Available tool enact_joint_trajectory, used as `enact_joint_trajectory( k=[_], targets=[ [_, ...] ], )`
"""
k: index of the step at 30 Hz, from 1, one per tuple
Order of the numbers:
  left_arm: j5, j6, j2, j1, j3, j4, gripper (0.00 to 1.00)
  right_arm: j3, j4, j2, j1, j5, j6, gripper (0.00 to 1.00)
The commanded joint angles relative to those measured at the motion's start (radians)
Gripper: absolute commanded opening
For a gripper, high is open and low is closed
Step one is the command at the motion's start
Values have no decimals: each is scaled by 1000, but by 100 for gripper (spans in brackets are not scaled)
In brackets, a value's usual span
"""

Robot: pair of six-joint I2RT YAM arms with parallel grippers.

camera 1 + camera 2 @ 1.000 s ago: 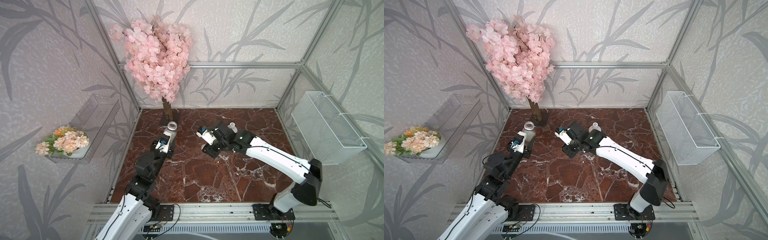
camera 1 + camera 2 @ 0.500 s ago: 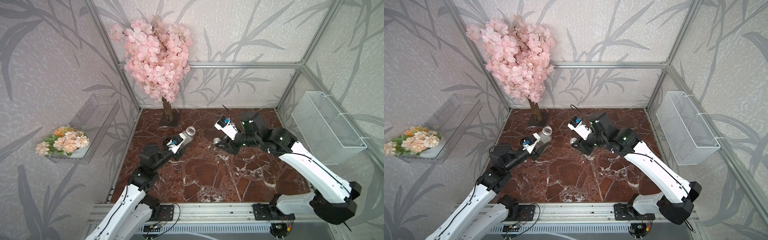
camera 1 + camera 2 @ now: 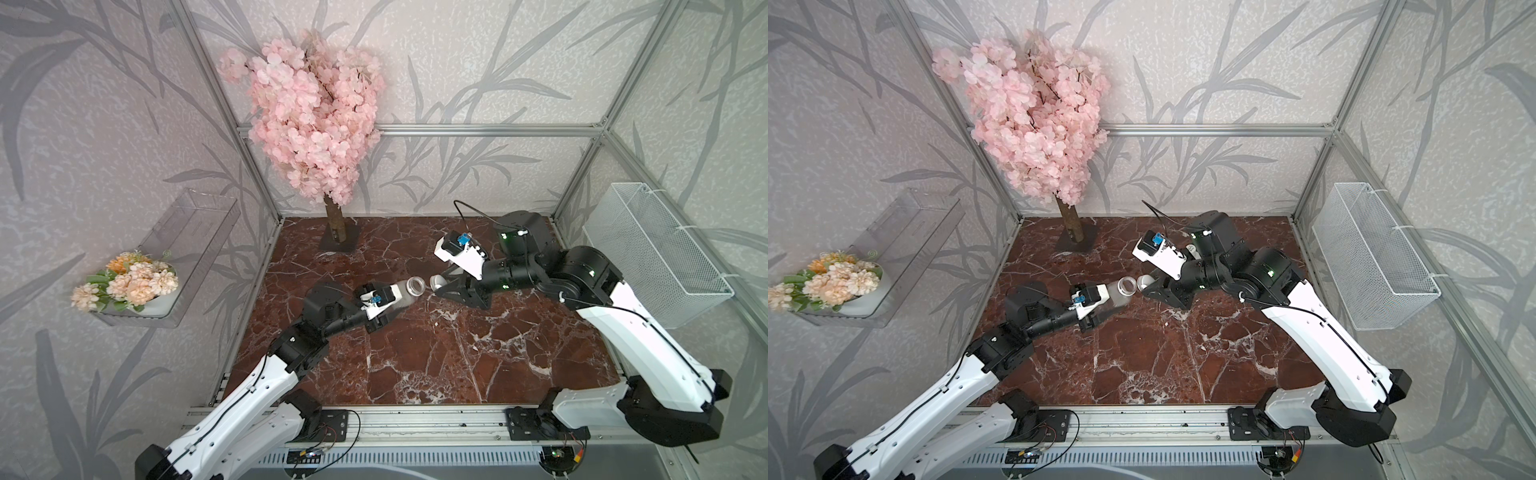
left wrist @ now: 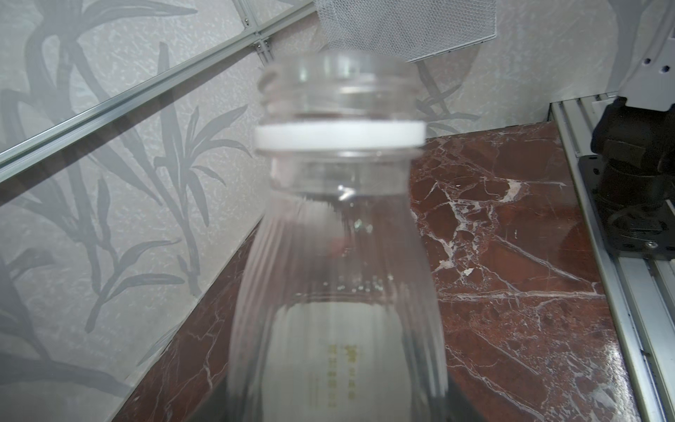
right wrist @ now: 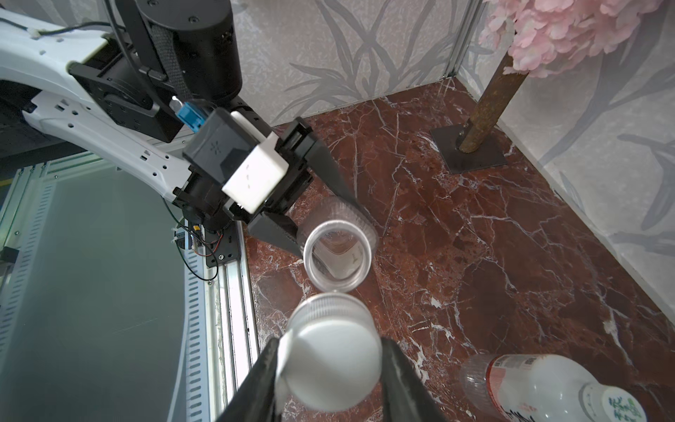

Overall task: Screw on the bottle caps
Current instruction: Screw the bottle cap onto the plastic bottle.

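Left gripper is clamped on the clear bottle, low on its body. The bottle is held off the marble tabletop, tilted nearly flat, with its open mouth facing the right arm. In the left wrist view the threads are bare, with a white neck ring under them.

Right gripper pinches the white cap by its rim between both fingers, open side toward the bottle mouth. In both top views cap and mouth sit just beside each other. The right wrist view shows a thin gap between cap and mouth — not touching.

The meeting point is mid-table, toward the back. Open marble runs from the grippers to the front rail. The blossom tree base plate sits in the back left corner, well apart from both grippers. The right elbow is near the wire basket side — clearance can't be judged.

The white-wrapped bottle stands upright on the marble, printed cap on, near the right gripper's fingers.
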Motion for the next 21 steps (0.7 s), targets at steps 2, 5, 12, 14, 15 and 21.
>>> enact_joint_trajectory(
  k=[2, 5, 12, 14, 15, 21],
  targets=[
    [-16, 29, 13, -16, 39, 19, 48, 6, -46, 15, 36, 38, -55, 24],
    [-11, 30, 20, -18, 46, 25, 48, -1, -56, 24, 64, 87, -79, 24],
    [-7, 39, 31, -41, 54, 18, 47, -31, -13, 20, 86, 146, -102, 24],
    [-7, 41, 33, -48, 55, 17, 47, -36, 0, 20, 86, 147, -107, 24],
    [-5, 44, 34, -52, 56, 14, 47, -36, 4, 22, 86, 146, -107, 24],
    [-12, 63, 44, -62, 50, 1, 47, -57, 56, 11, 86, 149, -105, 24]
  ],
)
